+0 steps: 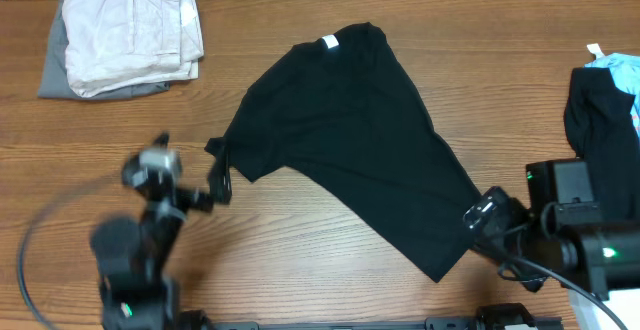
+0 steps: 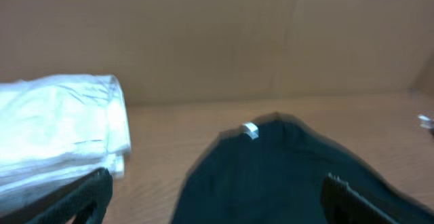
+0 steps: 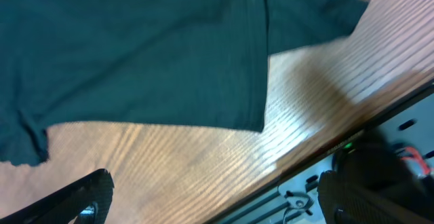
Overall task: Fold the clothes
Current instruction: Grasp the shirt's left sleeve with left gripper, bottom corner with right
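The black T-shirt point(image 1: 345, 140) lies spread out and askew on the wooden tabletop point(image 1: 90, 170), with its white tag point(image 1: 328, 42) at the collar on the far edge. The left hand point(image 1: 220, 175) sits just beside the shirt's near sleeve, jaws wide and empty. The right hand point(image 1: 487, 213) is at the shirt's hem corner, likewise wide open and holding nothing. Left of the shirt a folded cream garment point(image 1: 135, 32) rests on a grey one point(image 1: 52, 75). To the shirt's right lies a crumpled black garment point(image 1: 598, 130).
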Controlling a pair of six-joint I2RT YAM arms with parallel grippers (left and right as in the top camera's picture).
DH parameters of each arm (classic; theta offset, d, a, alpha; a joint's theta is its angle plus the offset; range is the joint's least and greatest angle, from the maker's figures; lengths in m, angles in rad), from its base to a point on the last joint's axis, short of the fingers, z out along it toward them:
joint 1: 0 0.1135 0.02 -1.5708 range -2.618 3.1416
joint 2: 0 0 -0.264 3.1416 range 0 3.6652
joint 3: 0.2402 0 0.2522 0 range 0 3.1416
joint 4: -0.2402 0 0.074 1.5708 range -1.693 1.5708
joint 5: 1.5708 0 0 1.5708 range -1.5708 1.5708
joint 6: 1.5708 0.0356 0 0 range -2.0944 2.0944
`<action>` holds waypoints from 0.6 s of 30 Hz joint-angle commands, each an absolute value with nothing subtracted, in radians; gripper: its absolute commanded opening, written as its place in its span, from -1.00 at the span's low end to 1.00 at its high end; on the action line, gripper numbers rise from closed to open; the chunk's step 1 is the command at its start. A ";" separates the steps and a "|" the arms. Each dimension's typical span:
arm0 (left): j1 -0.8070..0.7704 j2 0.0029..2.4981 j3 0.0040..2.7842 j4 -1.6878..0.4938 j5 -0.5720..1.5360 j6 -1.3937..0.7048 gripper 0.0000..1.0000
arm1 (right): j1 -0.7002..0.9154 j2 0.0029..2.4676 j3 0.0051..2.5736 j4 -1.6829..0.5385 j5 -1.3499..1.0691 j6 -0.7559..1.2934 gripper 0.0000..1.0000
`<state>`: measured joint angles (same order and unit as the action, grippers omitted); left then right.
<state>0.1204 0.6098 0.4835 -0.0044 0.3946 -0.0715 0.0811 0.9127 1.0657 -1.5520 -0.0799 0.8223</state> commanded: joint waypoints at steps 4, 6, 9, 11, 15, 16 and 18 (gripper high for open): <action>0.125 1.184 1.065 -0.504 0.487 0.125 1.00 | 0.105 0.915 0.939 -1.497 -0.186 0.835 1.00; 0.125 1.322 1.210 -0.633 0.488 0.128 1.00 | 0.115 0.915 0.916 -1.489 -0.185 0.835 1.00; 0.125 1.491 1.367 -0.744 0.492 0.074 1.00 | 0.119 0.915 0.881 -1.489 -0.186 0.835 1.00; 0.125 1.600 1.423 -0.780 0.495 0.016 1.00 | 0.119 0.915 0.849 -1.486 -0.193 0.835 1.00; 0.119 1.702 1.423 -0.771 0.421 0.010 1.00 | 0.119 0.915 0.785 -1.431 -0.258 0.835 1.00; 0.117 1.722 1.423 -0.781 0.364 0.003 1.00 | 0.119 0.915 0.764 -1.410 -0.280 0.836 1.00; 0.107 1.770 1.423 -0.809 0.230 -0.008 1.00 | 0.119 0.915 0.715 -1.363 -0.318 0.839 1.00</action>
